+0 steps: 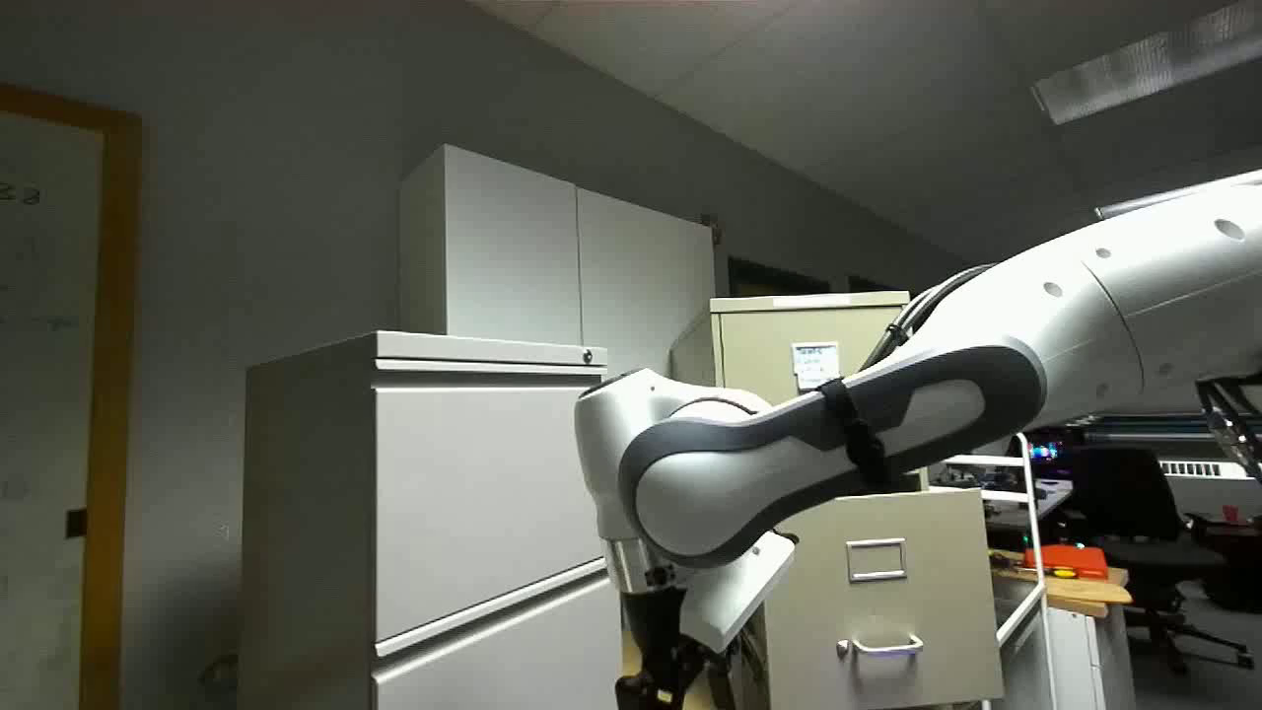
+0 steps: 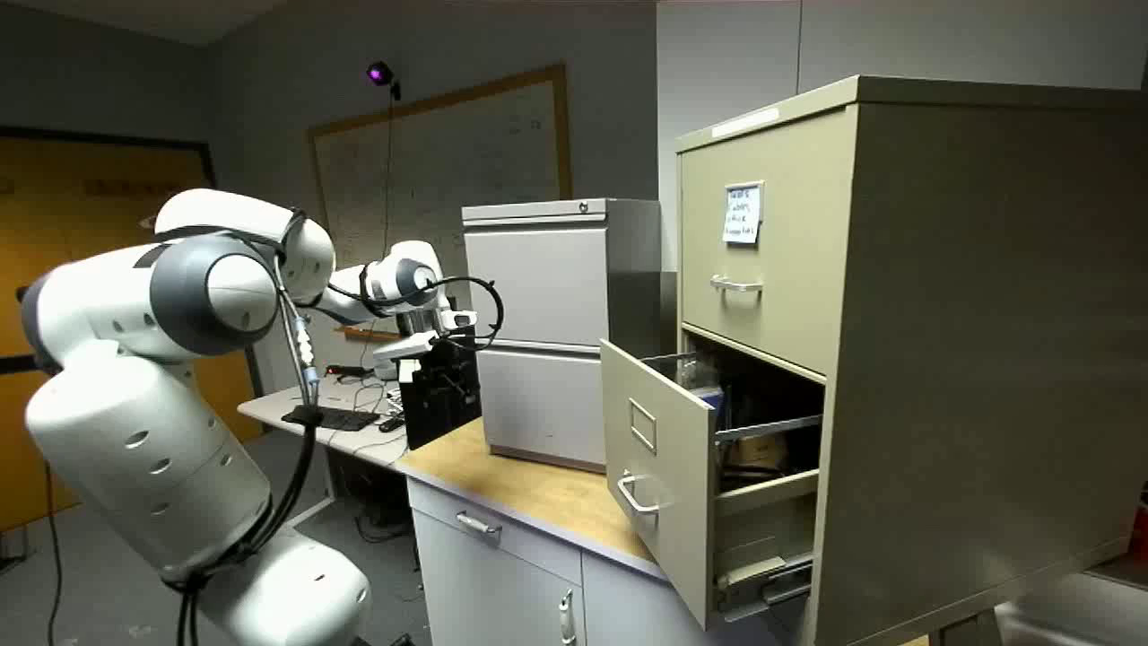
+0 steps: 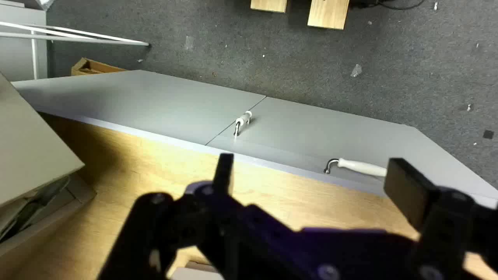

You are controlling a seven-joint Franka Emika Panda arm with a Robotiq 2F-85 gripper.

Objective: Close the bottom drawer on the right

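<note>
The bottom drawer is the lowest beige drawer of the tall filing cabinet. It is pulled well out. Its front, with a metal handle and an empty-looking label frame, shows in both exterior views. In the wrist view the drawer front is at the left edge. My gripper is open, with nothing between its fingers, above the wooden counter and apart from the drawer. In an exterior view the gripper is partly cut off at the bottom edge. It looks dark in front of a black object in an exterior view.
A wide pale grey cabinet stands beside the drawer on the wooden counter. White handles stick out from the grey base cabinet below. The upper beige drawer is shut. A white rack stands beyond the drawer.
</note>
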